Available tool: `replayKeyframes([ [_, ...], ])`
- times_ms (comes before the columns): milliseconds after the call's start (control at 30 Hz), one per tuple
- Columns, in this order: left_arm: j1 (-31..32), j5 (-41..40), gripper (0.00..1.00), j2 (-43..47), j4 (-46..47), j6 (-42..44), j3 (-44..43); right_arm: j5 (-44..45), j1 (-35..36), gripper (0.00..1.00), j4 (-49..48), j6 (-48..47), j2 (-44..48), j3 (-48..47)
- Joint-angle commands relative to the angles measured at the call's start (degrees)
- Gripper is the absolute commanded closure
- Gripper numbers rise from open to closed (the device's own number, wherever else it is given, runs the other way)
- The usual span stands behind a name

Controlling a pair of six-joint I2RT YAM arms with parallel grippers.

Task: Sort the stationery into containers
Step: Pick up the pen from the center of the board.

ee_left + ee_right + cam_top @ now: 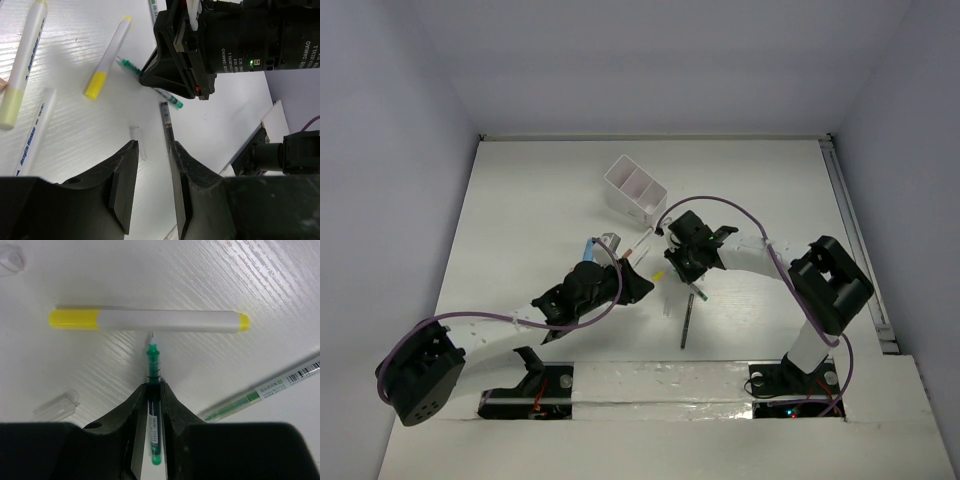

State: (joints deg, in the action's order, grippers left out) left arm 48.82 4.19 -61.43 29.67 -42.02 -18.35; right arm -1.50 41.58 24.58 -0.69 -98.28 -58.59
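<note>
Green pen (pixel 153 370) half-hidden (between right jaws).

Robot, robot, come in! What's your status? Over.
Left gripper open, empty. Right gripper shut on green pen. Yellow marker lying crosswise at its tip.

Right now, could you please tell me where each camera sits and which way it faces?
Top external: above and behind the robot, looking down on the table, white box and both arms.
Left wrist: on the left arm, looking down and across at the right end effector; its own open left end effector shows below.
Right wrist: on the right arm, looking straight down; its end effector, closed on the green pen, shows below.
Shared: both wrist views show the green pen and the yellow-capped marker.
</note>
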Motion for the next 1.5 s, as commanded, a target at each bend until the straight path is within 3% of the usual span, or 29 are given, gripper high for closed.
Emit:
replayKeyframes([
  [0, 0.40, -0.23, 0.72, 1.14, 1.88, 0.54, 0.59, 1.15, -0.36, 0.78, 2.05, -0.80, 1.60, -1.79],
  [367, 0.40, 0.47, 0.72, 1.58, 2.85, -0.08, 0.77, 5.45, -0.36, 0.93, 1.61, 0.60, 9.32, -1.00],
  [600, 0.40, 2.40, 0.72, 1.31, 4.95, -0.96, 1.03, 4.58, -0.36, 1.00, -1.10, 7.53, 17.57, -0.04],
  [733, 0.40, 5.21, 0.71, 1.49, 11.96, -3.06, 3.05, 2.64, -0.36, 1.00, -13.89, 19.36, 23.39, 4.17],
  [800, 0.40, 5.04, 0.66, 1.84, 14.53, -4.65, 3.84, -1.30, -0.36, 1.00, -21.28, 24.57, 26.02, 9.50],
  [833, 0.40, 4.00, 0.63, 2.19, 16.28, -5.00, 4.28, -3.06, -0.36, 1.00, -30.20, 29.38, 28.38, 11.72],
  [933, 0.40, 3.29, 0.54, 2.72, 20.40, -6.84, 4.90, -7.28, -0.36, 1.00, -44.98, 38.43, 30.42, 19.36],
  [1333, 0.40, -1.37, 0.53, 1.32, 24.47, -7.11, 5.61, -11.25, 0.69, 1.00, -70.96, 54.02, 28.94, 31.34],
  [1467, 0.40, -0.67, 0.55, -0.71, 25.61, -6.93, 5.17, -12.47, 0.69, 1.00, -73.27, 55.35, 27.62, 31.87],
])
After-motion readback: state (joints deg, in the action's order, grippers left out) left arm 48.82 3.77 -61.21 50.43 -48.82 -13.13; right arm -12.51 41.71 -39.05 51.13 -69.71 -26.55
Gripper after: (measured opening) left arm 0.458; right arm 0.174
